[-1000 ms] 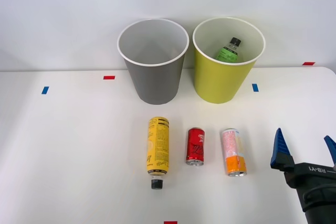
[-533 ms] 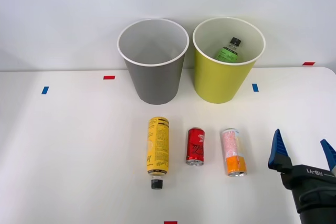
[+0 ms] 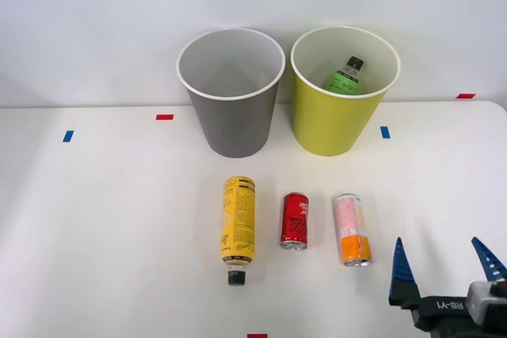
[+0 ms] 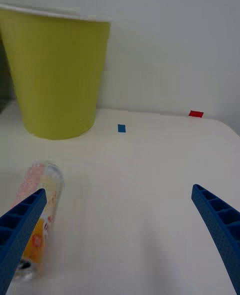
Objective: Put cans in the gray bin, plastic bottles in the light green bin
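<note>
Down in the near right corner of the white worktop point(image 3: 95, 219) sits the right gripper point(image 3: 445, 263), its two blue ribbed fingers point(image 3: 401, 268) pointing away from the robot toward the bins and spread wide with nothing between them. The black wrist block behind them sits low at the front view's bottom edge. From the wrist camera the same fingers point(image 4: 20, 227) frame bare worktop, with the slim pink-and-orange metal can point(image 4: 37, 210) lying just by one finger, no contact visible. In the front view that pink-and-orange can point(image 3: 352, 229) lies on its side, just left of the gripper and a little farther from the robot. Next to it on the left is the short red metal can point(image 3: 295, 220), also on its side, and left again the slim yellow plastic bottle point(image 3: 238, 225) with its black cap pointing toward the robot; the three lie in a row, apart from one another. Beyond them stand the two bins side by side, nearly touching: the tall tapered gray bin point(image 3: 231, 93) with white rim on the left, and the yellow-green bin point(image 3: 342, 93) on the right. Inside the yellow-green bin the bright green black-capped plastic bottle point(image 3: 346, 76) leans, cap up. Small red and blue tape marks point(image 3: 165, 117) dot the worktop.
</note>
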